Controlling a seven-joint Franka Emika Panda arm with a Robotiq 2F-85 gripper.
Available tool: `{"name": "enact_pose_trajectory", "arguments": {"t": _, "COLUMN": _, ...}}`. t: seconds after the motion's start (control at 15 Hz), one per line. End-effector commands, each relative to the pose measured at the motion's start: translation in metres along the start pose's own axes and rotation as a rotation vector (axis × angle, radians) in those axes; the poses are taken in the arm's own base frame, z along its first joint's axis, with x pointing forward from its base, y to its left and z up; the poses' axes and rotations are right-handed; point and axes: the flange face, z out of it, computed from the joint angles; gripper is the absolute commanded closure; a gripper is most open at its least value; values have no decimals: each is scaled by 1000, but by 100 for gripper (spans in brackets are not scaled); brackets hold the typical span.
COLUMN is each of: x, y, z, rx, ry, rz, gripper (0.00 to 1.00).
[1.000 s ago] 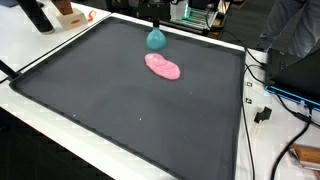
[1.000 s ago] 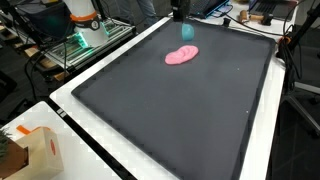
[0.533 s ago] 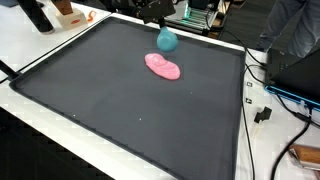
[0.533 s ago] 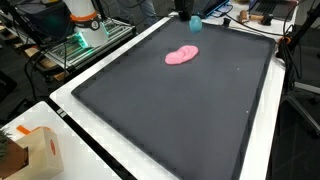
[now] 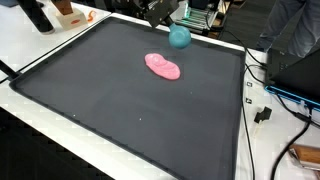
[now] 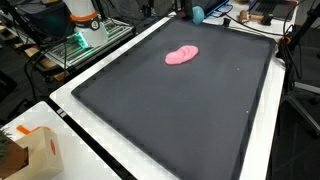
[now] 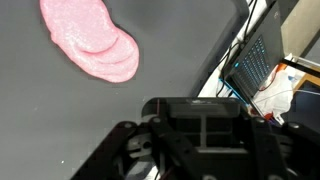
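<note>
A teal round object (image 5: 179, 37) hangs at the far edge of the black mat (image 5: 120, 110), and it also shows in an exterior view (image 6: 198, 14). My gripper (image 5: 170, 26) is just above it and appears shut on its top. A flat pink blob (image 5: 162, 66) lies on the mat nearer the middle, apart from the teal object, and shows in both exterior views (image 6: 181, 55). In the wrist view the pink blob (image 7: 90, 42) is at the upper left. Only the gripper's dark housing (image 7: 200, 135) shows there. The fingertips and the teal object are hidden.
The mat has a raised rim on a white table (image 6: 70, 100). Cables and a laptop (image 5: 295, 85) lie past one edge. A cardboard box (image 6: 25, 150) stands at a corner. Equipment and a robot base (image 6: 85, 25) stand beyond the far side.
The gripper has carried the teal object away from the pink blob, towards the mat's far edge. The pink blob has not moved.
</note>
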Motion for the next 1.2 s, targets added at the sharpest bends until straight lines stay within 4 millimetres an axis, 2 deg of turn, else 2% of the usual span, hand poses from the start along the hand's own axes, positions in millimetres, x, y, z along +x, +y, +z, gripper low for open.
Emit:
{"name": "enact_pose_trajectory", "arguments": {"t": 0.0, "x": -16, "y": 20, "z": 15, "rx": 98, "ry": 46, "rz": -21, "gripper": 65}}
{"name": "enact_pose_trajectory", "arguments": {"t": 0.67, "x": -28, "y": 58, "z": 51, "rx": 187, "ry": 149, "rz": -70, "gripper": 65}}
{"name": "enact_pose_trajectory", "arguments": {"t": 1.13, "x": -34, "y": 70, "z": 63, "rx": 226, "ry": 211, "rz": -16, "gripper": 65}}
